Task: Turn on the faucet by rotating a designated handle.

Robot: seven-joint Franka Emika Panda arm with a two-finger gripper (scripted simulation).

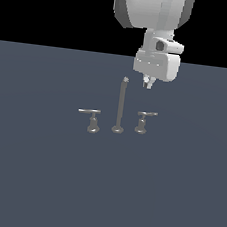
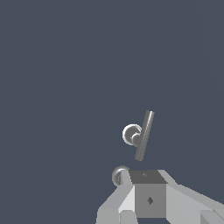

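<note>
In the exterior view the grey metal faucet stands on the dark floor. Its tall thin spout post [image 1: 120,106] is in the middle. The designated handle [image 1: 143,121], with the shorter lever bar, is at the exterior view's right of the post. The handle with the longer lever [image 1: 91,119] is at the left. My gripper [image 1: 148,82] hangs well above the designated handle, apart from it, with its fingers together and holding nothing. The wrist view looks down on the designated handle [image 2: 141,134]. The round post [image 2: 119,174] is partly hidden by my gripper [image 2: 134,183].
The dark grey floor [image 1: 37,176] spreads flat all around the faucet. The arm's white wrist body [image 1: 157,60] is above and behind the faucet. Nothing else shows.
</note>
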